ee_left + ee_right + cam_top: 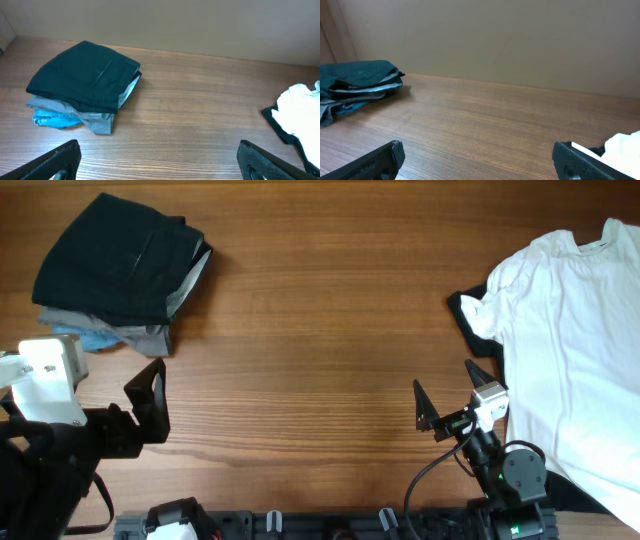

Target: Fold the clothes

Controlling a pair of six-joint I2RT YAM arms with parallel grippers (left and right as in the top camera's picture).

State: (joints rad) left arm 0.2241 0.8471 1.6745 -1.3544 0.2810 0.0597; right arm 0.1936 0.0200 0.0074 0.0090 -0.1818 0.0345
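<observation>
**A:** Where is your work on this brown wooden tabletop [320, 320]?

**B:** At 3 o'clock. The white short-sleeved fabric T-shirt [570, 330] lies spread out there, unfolded. It lies over a black fabric piece [466, 312], of which only an edge shows at the shirt's 9 o'clock side.

**A:** And the pile at 10 o'clock?

**B:** That one looks done to me. A folded black garment with a pale grey inner edge [115, 255] sits on top, a grey piece [150, 338] is under it, and a blue piece [85, 337] peeks out lowest.

**A:** Which arm is nearer for you?

**B:** The right. The right arm's fingers [590, 162] are spread wide and empty, just beside the shirt, which lies at about 2 o'clock from them. The left arm's fingers [55, 162] are also wide and empty. They sit at 8 o'clock on the tabletop, near the pile and well apart from the shirt.

**A:** How does the shirt run?

**B:** Its long axis goes roughly 12 to 6, collar at the far end, one sleeve toward 9. I judge you would reach for that near sleeve or side edge. Mind the black piece beneath, which may lift with it.

**A:** Any container?

**B:** None shows.
</observation>
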